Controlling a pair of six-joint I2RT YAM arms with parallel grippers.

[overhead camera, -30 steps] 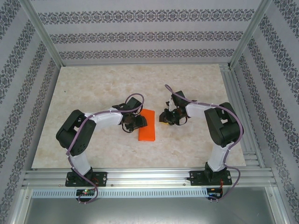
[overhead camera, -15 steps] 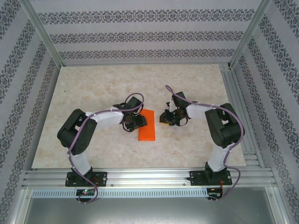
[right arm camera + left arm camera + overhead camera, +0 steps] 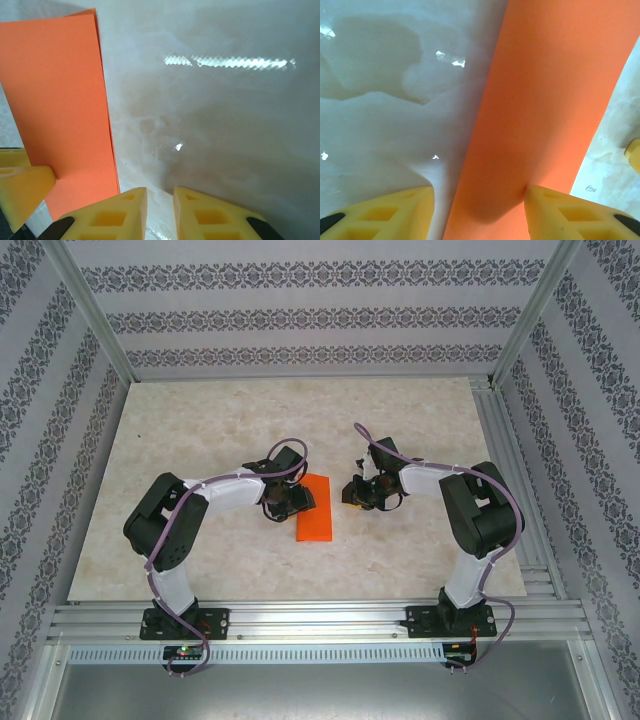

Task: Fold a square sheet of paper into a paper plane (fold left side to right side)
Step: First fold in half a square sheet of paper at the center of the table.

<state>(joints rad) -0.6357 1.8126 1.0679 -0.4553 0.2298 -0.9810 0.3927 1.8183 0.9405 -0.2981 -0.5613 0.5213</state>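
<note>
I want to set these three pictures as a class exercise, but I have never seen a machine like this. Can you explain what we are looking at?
These are two robot arms bolted at the near edge of a marble-patterned table. The wide picture comes from a fixed camera overhead. The two close-ups come from a camera on each wrist, so the yellow pair at the bottom is that arm's own fingers. On the table lies a rectangular piece of orange paper, apparently folded in half. The left end effector is open, straddling the paper with one finger touching it. The right end effector is beside the paper, nearly closed, holding nothing.
</note>
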